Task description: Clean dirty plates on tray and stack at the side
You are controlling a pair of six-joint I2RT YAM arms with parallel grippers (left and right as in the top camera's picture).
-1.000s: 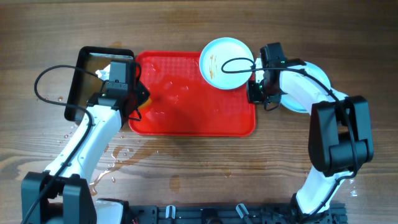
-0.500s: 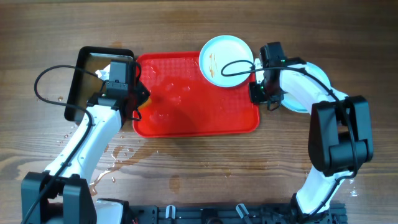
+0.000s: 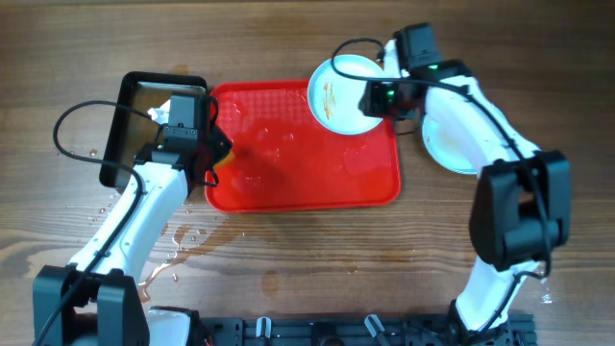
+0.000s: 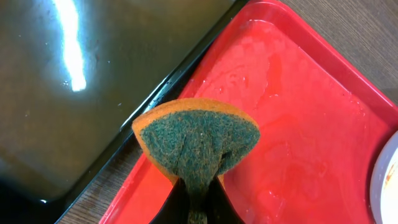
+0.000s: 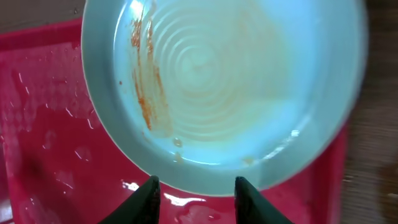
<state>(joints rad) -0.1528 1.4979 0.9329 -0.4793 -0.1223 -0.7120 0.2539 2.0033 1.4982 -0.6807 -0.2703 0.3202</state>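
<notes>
A white plate with a pale blue rim and orange-brown streaks (image 3: pixel 341 94) (image 5: pixel 217 93) lies in the far right corner of the red tray (image 3: pixel 298 183) (image 5: pixel 37 162). My right gripper (image 3: pixel 375 98) (image 5: pixel 199 196) is open at that plate's right rim, its fingertips just short of the edge and holding nothing. My left gripper (image 3: pixel 217 154) (image 4: pixel 198 202) hangs over the tray's left edge (image 4: pixel 298 124). It is shut on a green sponge with an orange backing (image 4: pixel 198 140). Another plate (image 3: pixel 444 144) lies on the table right of the tray, largely covered by my right arm.
A black pan of dark liquid (image 3: pixel 135 130) (image 4: pixel 74 93) stands against the tray's left side. Water drops (image 3: pixel 178 245) spot the wood at the front left. The tray floor is wet. A black cable (image 3: pixel 72 130) loops left of the pan.
My right gripper was shut at the tray's right edge and the tray slid slightly right. It has since opened and moved back to the dirty plate's rim. The left arm stays still.
</notes>
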